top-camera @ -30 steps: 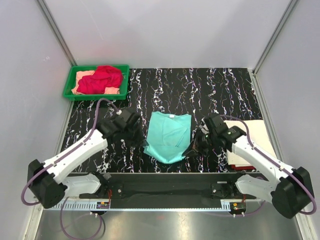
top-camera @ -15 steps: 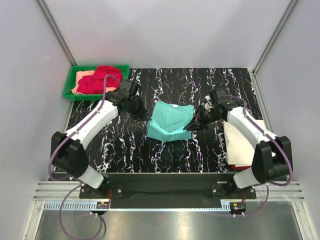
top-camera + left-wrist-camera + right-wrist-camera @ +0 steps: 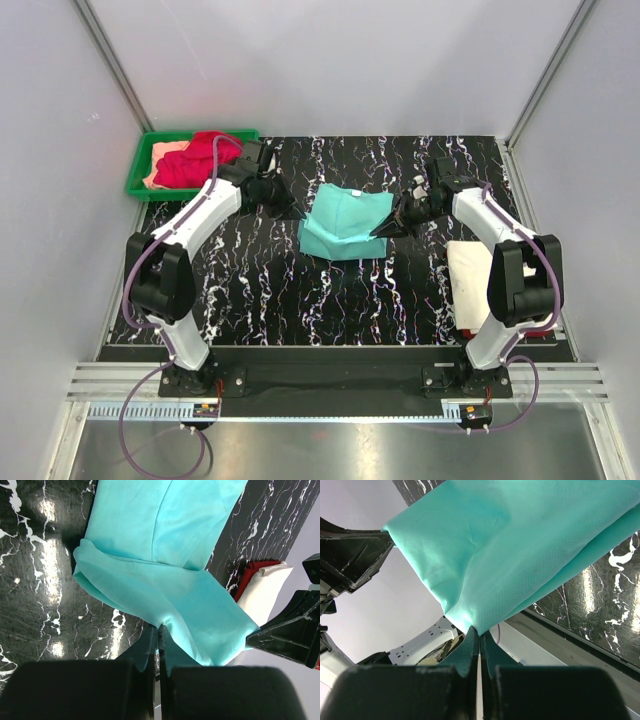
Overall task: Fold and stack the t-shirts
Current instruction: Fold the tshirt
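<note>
A black tabletop veined with white marbling (image 3: 400,290) fills the floor of the cell; a green rectangular plastic tray (image 3: 185,192) sits at its far left corner; pale grey wall panels (image 3: 330,60) enclose three sides, joined by two slanting aluminium frame posts (image 3: 108,55); a silver slotted rail (image 3: 330,410) runs along the near edge, with a brushed metal sheet (image 3: 330,450) just in front.

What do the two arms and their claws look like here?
Both the left arm and right arm have smooth white links joined by chunky black joints, with a thin purple cable looping along each. The left claw and right claw are matte black, two flat fingers tapering to narrow tips.
</note>
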